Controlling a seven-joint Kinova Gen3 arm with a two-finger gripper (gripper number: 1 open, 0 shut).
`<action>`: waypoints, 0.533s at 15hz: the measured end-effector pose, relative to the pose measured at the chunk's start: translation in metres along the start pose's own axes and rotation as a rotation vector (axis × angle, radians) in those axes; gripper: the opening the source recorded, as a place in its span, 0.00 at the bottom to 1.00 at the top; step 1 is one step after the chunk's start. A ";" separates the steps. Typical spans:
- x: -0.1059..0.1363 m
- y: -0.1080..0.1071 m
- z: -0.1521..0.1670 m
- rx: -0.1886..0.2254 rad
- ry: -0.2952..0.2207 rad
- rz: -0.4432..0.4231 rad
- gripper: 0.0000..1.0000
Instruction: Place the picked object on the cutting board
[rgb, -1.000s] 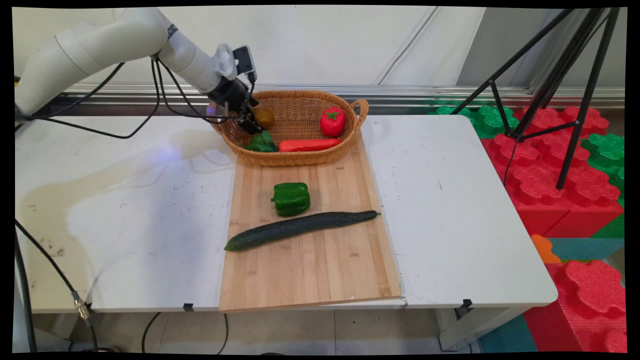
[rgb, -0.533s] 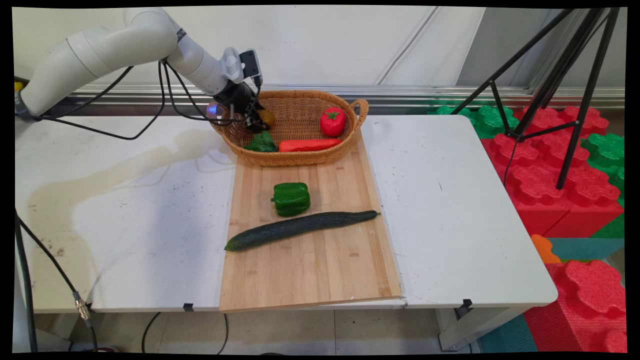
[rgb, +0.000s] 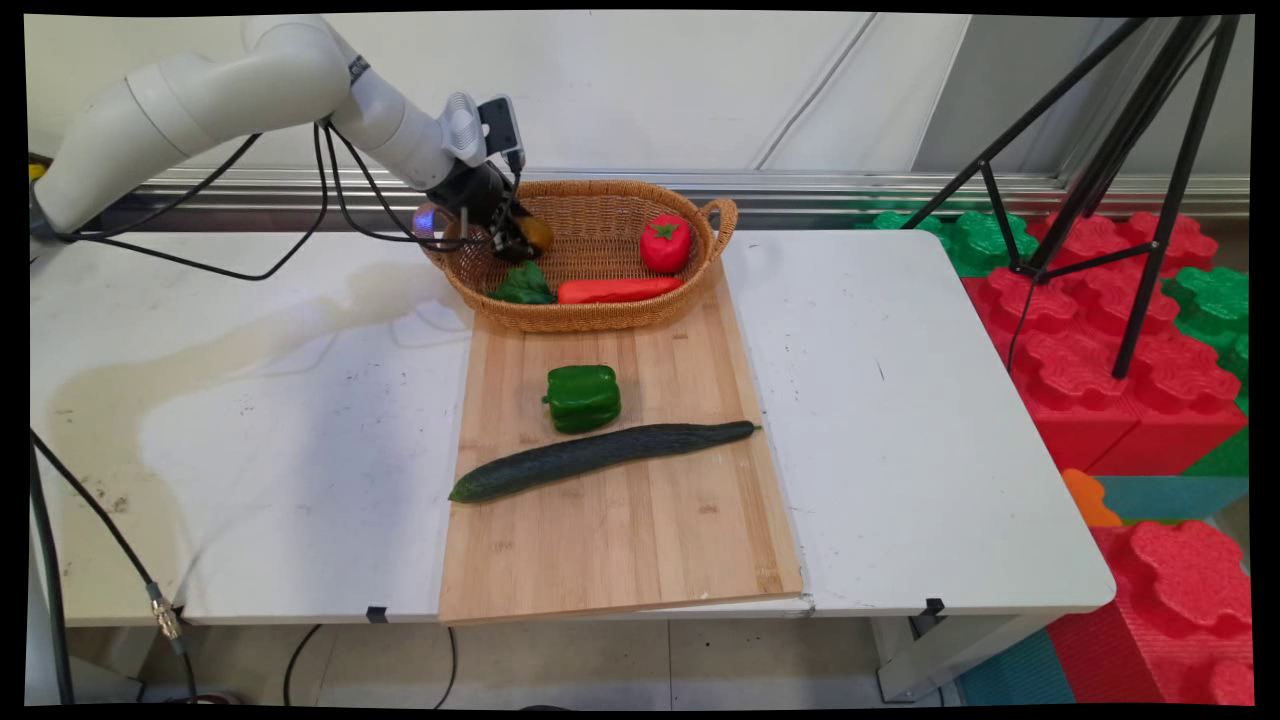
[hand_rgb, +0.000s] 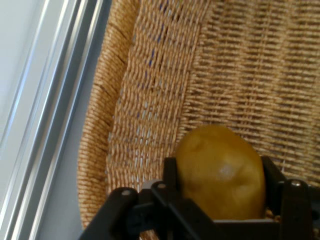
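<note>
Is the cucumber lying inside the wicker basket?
No, the cucumber lies on the wooden cutting board, in front of the wicker basket and nearer the camera than the green pepper.

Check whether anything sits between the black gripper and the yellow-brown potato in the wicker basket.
Nothing visible does. The black gripper is shut on the yellow-brown potato, one finger on each side, inside the woven wicker basket near its left end.
</note>
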 end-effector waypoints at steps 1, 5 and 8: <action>0.002 0.001 -0.005 0.003 0.011 -0.003 0.00; 0.007 0.004 -0.032 0.007 0.054 0.005 0.00; 0.009 0.005 -0.057 0.003 0.089 0.007 0.00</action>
